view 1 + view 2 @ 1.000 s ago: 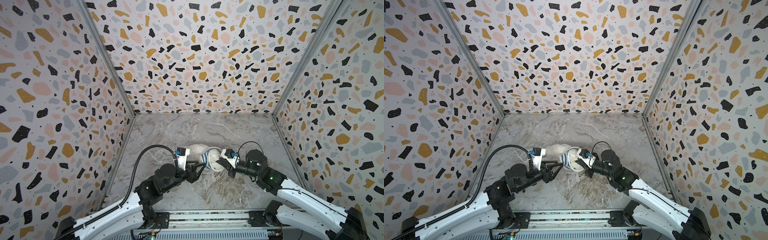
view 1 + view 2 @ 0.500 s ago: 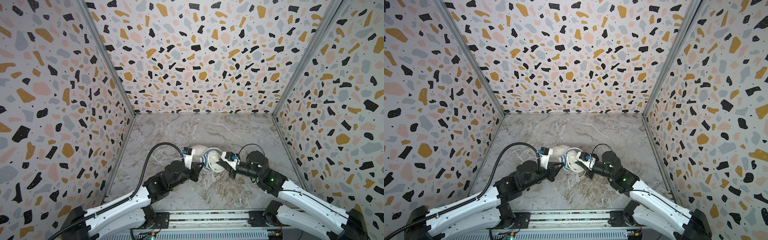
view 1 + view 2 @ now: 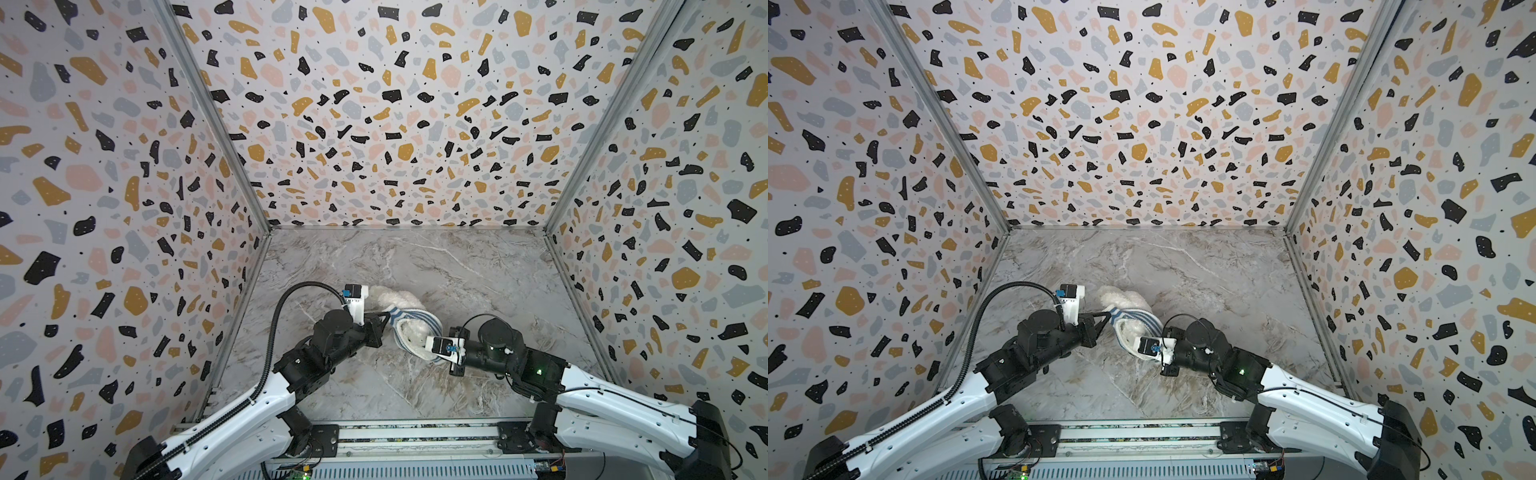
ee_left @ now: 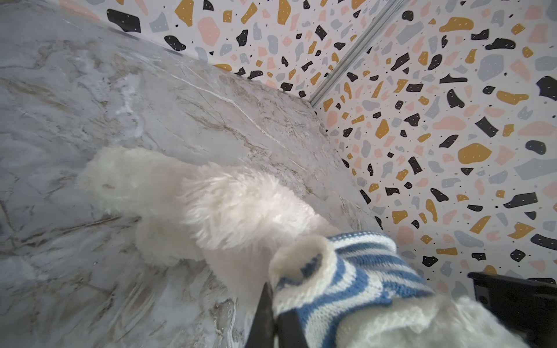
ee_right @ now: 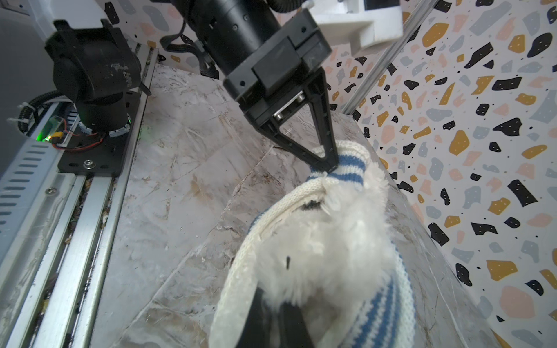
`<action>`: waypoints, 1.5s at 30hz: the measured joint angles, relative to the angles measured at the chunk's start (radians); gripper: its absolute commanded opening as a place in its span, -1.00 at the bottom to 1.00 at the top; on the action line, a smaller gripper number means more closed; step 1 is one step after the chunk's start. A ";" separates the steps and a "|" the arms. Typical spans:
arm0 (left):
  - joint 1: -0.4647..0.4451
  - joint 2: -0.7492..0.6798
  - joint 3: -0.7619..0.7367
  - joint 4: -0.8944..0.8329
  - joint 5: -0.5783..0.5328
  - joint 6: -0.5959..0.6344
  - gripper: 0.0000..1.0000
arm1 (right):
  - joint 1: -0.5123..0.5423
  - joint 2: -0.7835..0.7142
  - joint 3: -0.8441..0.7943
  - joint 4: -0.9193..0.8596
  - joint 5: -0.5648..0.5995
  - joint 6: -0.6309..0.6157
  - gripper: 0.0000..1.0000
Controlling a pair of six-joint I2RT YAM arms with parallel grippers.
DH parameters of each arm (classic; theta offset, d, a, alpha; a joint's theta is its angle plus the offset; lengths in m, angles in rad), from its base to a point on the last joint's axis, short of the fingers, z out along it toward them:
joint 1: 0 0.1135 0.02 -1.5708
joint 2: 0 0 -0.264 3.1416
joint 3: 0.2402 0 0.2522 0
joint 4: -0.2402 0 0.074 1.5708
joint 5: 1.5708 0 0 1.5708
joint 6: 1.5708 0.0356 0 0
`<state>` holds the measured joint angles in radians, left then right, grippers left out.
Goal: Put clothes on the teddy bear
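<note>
The left gripper [image 5: 330,167] and right gripper [image 5: 272,301] each pinch opposite edges of the shirt [image 3: 417,323] stretched around the bear [image 3: 392,297] on the table [image 3: 415,266].

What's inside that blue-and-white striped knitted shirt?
Curly fur of the fluffy cream-white teddy bear fills the shirt at its opening; the knit hides which body part it is.

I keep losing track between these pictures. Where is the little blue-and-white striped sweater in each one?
Top view: striped sweater just below centre, on the teddy bear.
Top view: same place, a little leftward.
Left wrist view: close up, around white fur.
Right wrist view: close up, its cream hem stretched open.
Shared landmark: left gripper pinching its edge.
</note>
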<state>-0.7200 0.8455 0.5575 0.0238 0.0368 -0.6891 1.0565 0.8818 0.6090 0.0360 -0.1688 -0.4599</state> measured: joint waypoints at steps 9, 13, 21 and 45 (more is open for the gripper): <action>0.041 0.042 0.017 0.016 0.121 0.030 -1.00 | 0.103 0.076 0.033 -0.054 0.083 -0.070 -1.00; 0.040 0.042 0.031 0.041 0.190 0.049 -1.00 | 0.106 0.095 0.045 -0.077 0.089 -0.070 -1.00; 0.038 0.061 0.048 0.045 0.165 0.066 -1.00 | 0.166 0.112 0.098 -0.098 0.121 -0.073 -1.00; 0.026 -0.073 0.044 0.064 0.078 0.041 0.40 | 0.032 0.093 0.200 0.000 0.275 0.499 -1.00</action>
<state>-0.6945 0.7727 0.6018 0.0883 0.1146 -0.6479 1.0882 0.9745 0.8093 0.0357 0.1066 0.0387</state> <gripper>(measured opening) 0.663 0.067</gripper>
